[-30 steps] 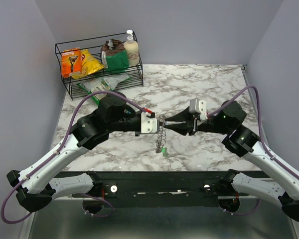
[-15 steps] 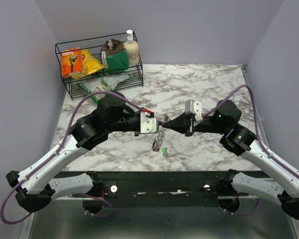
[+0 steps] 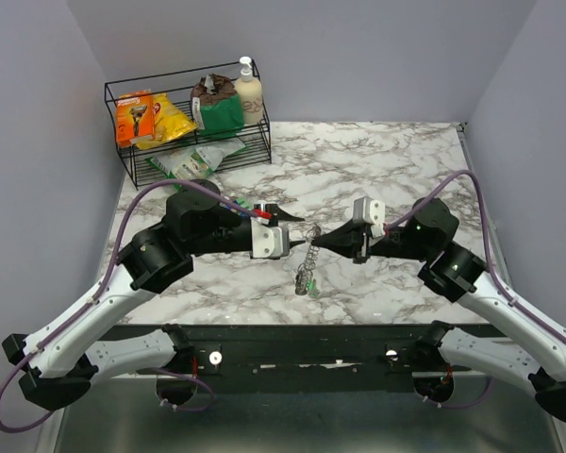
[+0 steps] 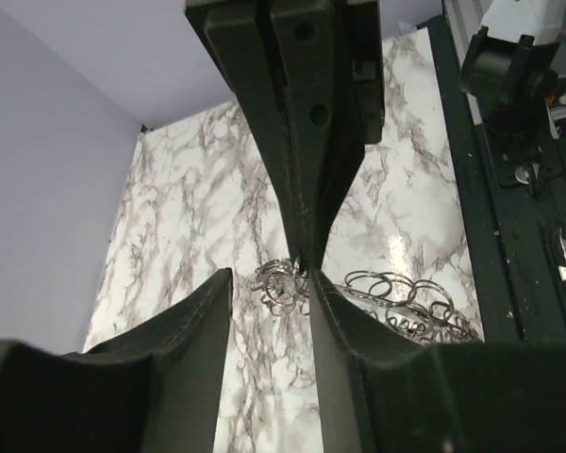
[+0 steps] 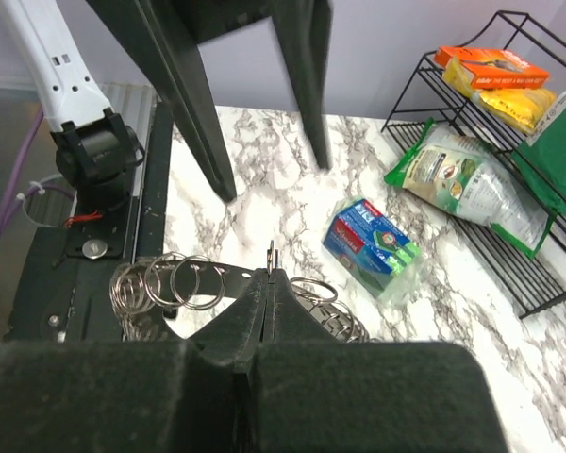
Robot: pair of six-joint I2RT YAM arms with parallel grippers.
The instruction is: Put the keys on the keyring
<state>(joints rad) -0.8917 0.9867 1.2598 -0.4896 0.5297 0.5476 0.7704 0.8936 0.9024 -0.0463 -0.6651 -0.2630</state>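
Observation:
The keyring (image 3: pixel 308 260) is a chain of several linked silver rings dangling over the marble table. My right gripper (image 3: pixel 318 243) is shut on the chain's top ring. In the right wrist view its jaws (image 5: pixel 269 276) are pressed together with a ring edge (image 5: pixel 271 253) poking out between them, and more rings (image 5: pixel 170 283) hang to either side. A green thing lies on the table below the chain; keys are not visible. My left gripper (image 3: pixel 291 226) is open just left of the rings; in its own view (image 4: pixel 269 283) nothing sits between the fingers, and the ring cluster (image 4: pixel 281 281) lies just beyond them.
A black wire rack (image 3: pixel 132 156) with snack packets and a bottle stands at the back left. A green packet (image 3: pixel 184 160) lies on its lower shelf. A blue sponge pack (image 5: pixel 370 241) rests on the table near the left arm. A black rail (image 3: pixel 292 340) runs along the near edge.
My left gripper has opened and stays just beside the rings. My right gripper shut on the top ring and now carries the chain alone.

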